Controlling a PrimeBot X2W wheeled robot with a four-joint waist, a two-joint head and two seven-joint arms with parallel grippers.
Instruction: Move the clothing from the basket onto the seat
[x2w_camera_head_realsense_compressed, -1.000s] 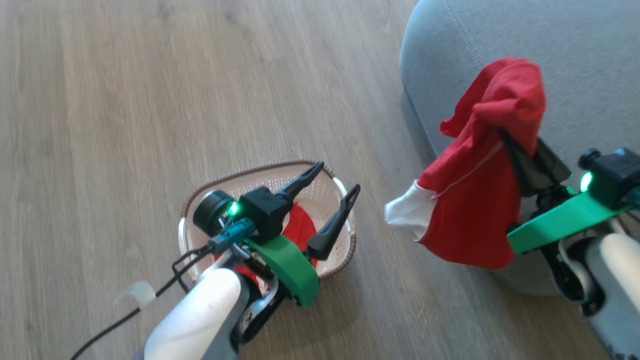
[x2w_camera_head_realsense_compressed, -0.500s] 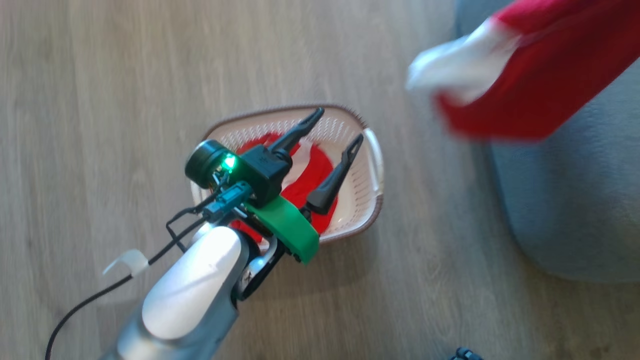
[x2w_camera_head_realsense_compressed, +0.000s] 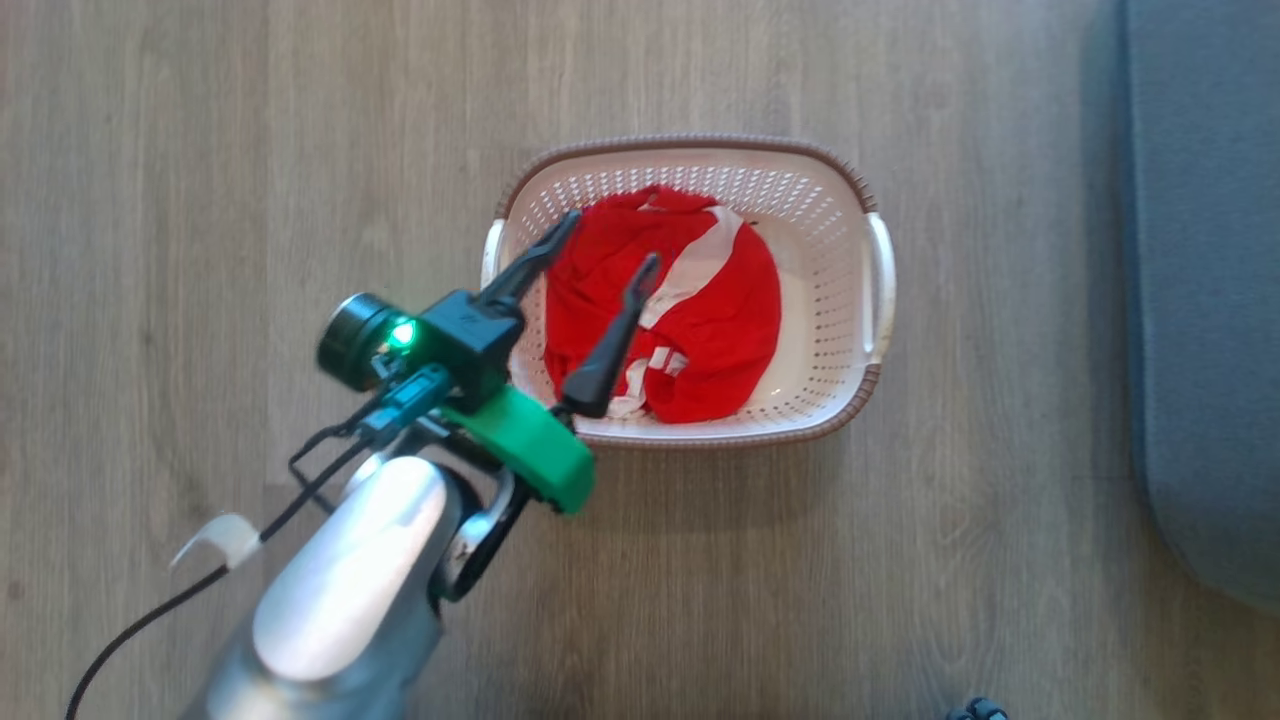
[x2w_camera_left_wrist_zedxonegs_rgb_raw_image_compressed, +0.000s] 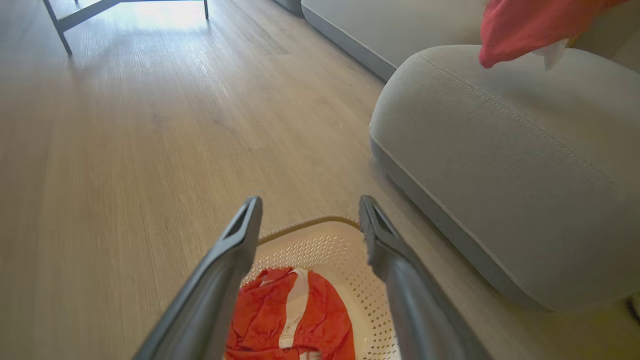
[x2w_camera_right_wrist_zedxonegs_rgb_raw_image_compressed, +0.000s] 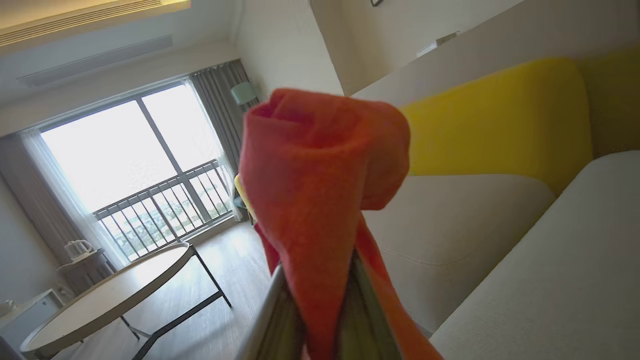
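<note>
My left gripper (x2w_camera_head_realsense_compressed: 610, 240) hangs above the left end of the basket (x2w_camera_head_realsense_compressed: 825, 330), fingers (x2w_camera_left_wrist_zedxonegs_rgb_raw_image_compressed: 215, 295) spread wide with nothing between them; one tip is over the basket's left rim, the other over the clothing (x2w_camera_head_realsense_compressed: 690, 310); from my left wrist, the same two fingers frame that red heap with its white stripe. The clothing lies crumpled inside the basket, towards its left end, leaving bare bottom along the right end. The basket stands on the wood floor (x2w_camera_head_realsense_compressed: 200, 150), near the seat (x2w_camera_head_realsense_compressed: 1200, 300) but apart from it, with a strip of floor between them. My right gripper (x2w_camera_right_wrist_zedxonegs_rgb_raw_image_compressed: 317, 280) is pressed together on a second red garment (x2w_camera_right_wrist_zedxonegs_rgb_raw_image_compressed: 320, 165), which bunches up over the fingertips and hides them; in my left wrist view that garment hangs over the seat's top near its rounded edge; whether it touches the cushion I cannot tell.
</note>
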